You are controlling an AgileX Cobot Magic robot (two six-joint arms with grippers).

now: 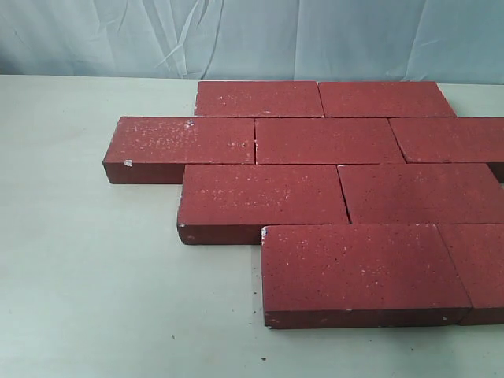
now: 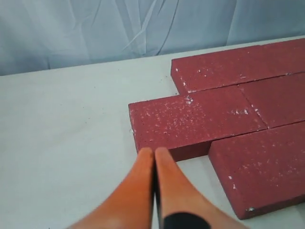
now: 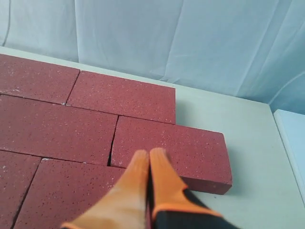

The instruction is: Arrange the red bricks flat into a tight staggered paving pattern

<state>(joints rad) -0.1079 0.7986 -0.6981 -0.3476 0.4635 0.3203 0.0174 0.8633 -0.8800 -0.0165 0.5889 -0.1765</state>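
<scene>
Several red bricks lie flat on the table in four staggered rows, edges touching. The front row's left brick (image 1: pixel 362 264) sits nearest, and the third row's left brick (image 1: pixel 185 140) juts out furthest left. Neither gripper shows in the exterior view. In the left wrist view my left gripper (image 2: pixel 154 150) is shut and empty, its orange fingertips just short of the side face of that jutting brick (image 2: pixel 195 121). In the right wrist view my right gripper (image 3: pixel 149 152) is shut and empty, hovering over the right-hand end brick (image 3: pixel 190 143) near a narrow seam.
The pale table (image 1: pixel 87 260) stretches bare to the left and front of the bricks. A wrinkled light-blue cloth (image 1: pixel 236 35) hangs behind. In the right wrist view a pale ledge (image 3: pixel 290 143) borders the table past the bricks.
</scene>
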